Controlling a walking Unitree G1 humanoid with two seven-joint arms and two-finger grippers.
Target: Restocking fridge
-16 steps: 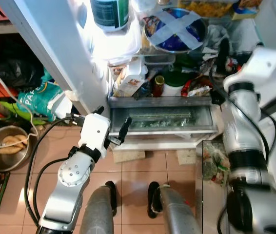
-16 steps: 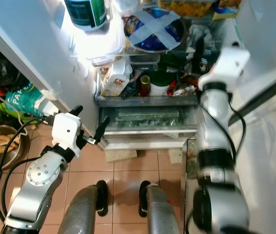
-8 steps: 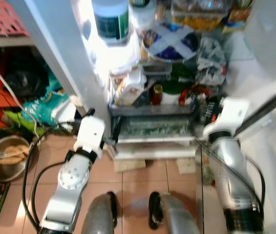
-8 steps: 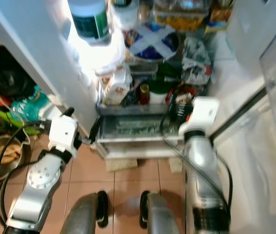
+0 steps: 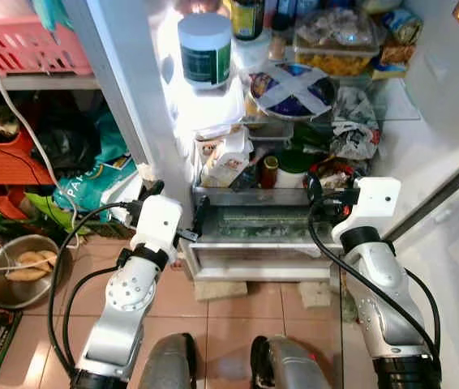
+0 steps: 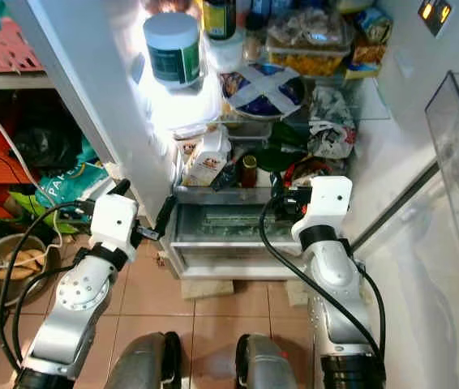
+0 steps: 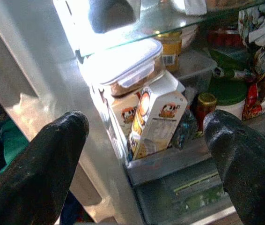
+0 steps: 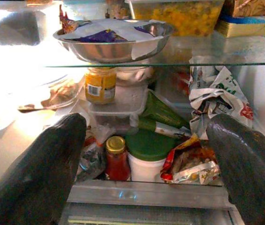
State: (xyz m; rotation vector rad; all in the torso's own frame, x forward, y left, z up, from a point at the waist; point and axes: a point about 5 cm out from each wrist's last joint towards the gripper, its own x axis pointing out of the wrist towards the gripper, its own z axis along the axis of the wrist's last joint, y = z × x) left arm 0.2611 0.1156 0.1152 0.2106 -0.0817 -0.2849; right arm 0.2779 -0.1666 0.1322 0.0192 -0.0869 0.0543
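Note:
The fridge stands open before me. A glass shelf (image 5: 392,105) carries a steel bowl (image 5: 293,87) taped with an X and a white jar (image 5: 205,50) with a green label. Below it are a milk carton (image 5: 228,158), a gold-lidded red jar (image 8: 116,159) and a green-lidded tub (image 8: 149,157). Under those sits the clear crisper drawer (image 5: 270,231). My left gripper (image 5: 177,204) is open and empty at the drawer's left end. My right gripper (image 5: 323,203) is open and empty at its right end.
On my left, a pink basket (image 5: 19,44) sits on a rack above bags, and a steel bowl (image 5: 23,271) of food rests on the floor. The fridge door (image 5: 456,243) flanks my right arm. Pink tiles (image 5: 221,324) lie between my legs and the fridge.
The camera has tilted up, showing more shelves. My right gripper has drawn back and down from the middle shelf to the drawer's right end. The left arm has held its place.

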